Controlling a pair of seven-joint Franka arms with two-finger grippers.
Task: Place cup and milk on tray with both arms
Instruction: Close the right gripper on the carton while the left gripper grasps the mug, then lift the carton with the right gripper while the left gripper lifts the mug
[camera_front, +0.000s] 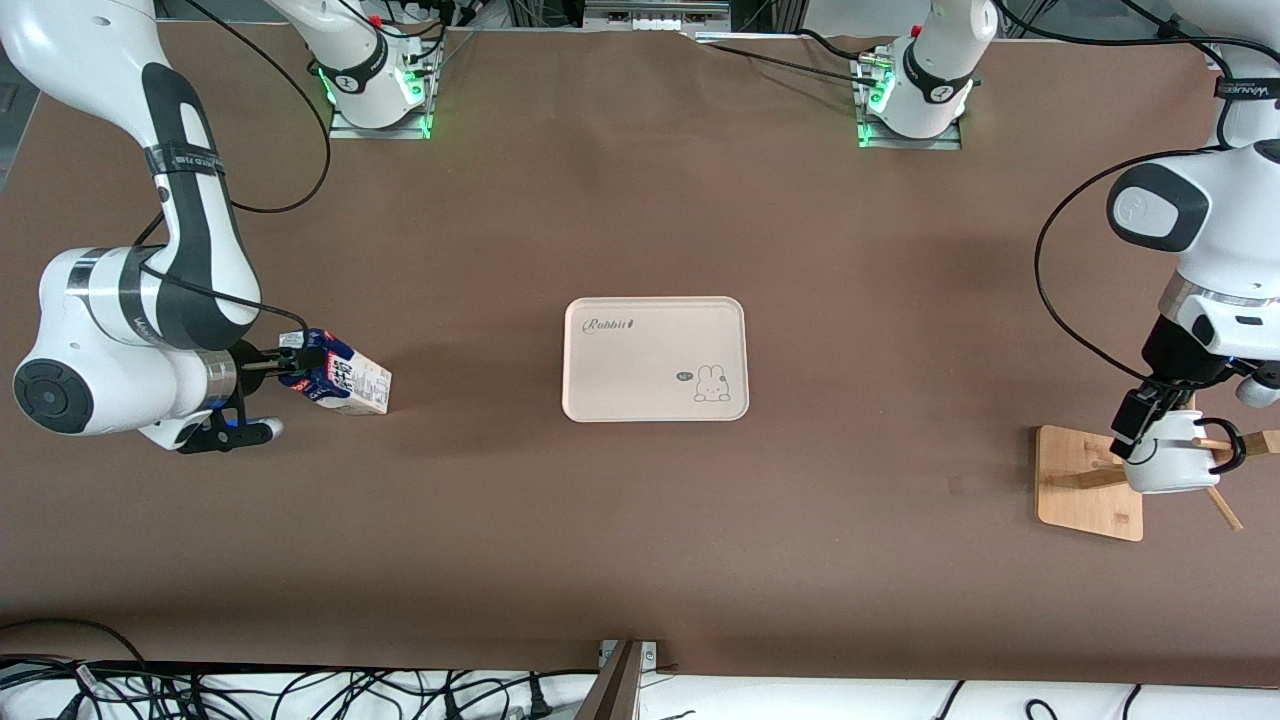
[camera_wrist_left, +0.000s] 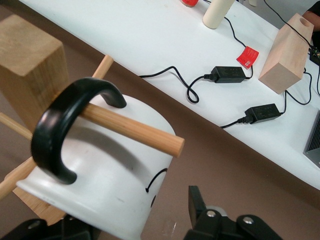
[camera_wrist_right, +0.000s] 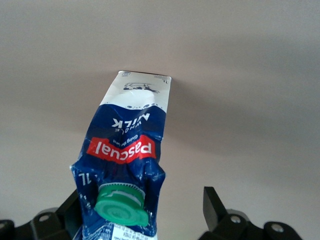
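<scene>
Blue-and-white milk carton (camera_wrist_right: 127, 150) stands upright between the open right gripper (camera_wrist_right: 140, 215) – left gripper (camera_wrist_left: 135, 225) wide around the white cup (camera_wrist_left: 105, 175).

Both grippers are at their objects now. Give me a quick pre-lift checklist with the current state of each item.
1. Right gripper astride the milk: ok; fingers open on either side of its capped end, not yet gripping.
2. Milk pose: ok for an upright lift; the carton stands upright on the table.
3. Left gripper at the cup: ok; fingers flank the cup's body.
4. Left grip firm: cannot tell; contact not visible.
5. Cup free of the wooden rack: not ok; a peg runs through the handle.
6. Tray clear to receive: ok; nothing on it.
</scene>
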